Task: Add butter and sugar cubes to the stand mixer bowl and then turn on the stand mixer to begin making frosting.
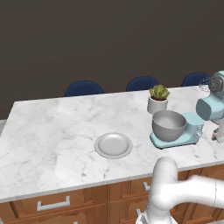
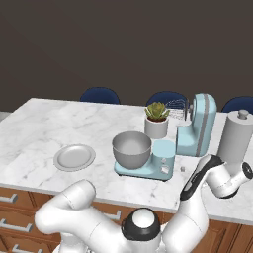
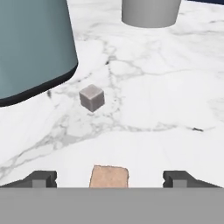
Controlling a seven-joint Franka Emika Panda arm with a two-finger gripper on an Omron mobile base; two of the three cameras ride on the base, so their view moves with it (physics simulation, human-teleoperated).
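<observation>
The stand mixer bowl is seen at the centre of the right base view, seated on the stand mixer; nothing can be made out inside it. A sugar cube lies left of centre in the hand view, ahead of the wide-open, empty gripper. Adding ingredients and switching on appear left. No writing can be read.

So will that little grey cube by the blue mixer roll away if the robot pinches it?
Probably not: the sugar cube has flat faces and sits square on the marble counter, so it should slide, not roll. It looks tiny, likely light, and could skid or twist between the open gripper tips.
</observation>
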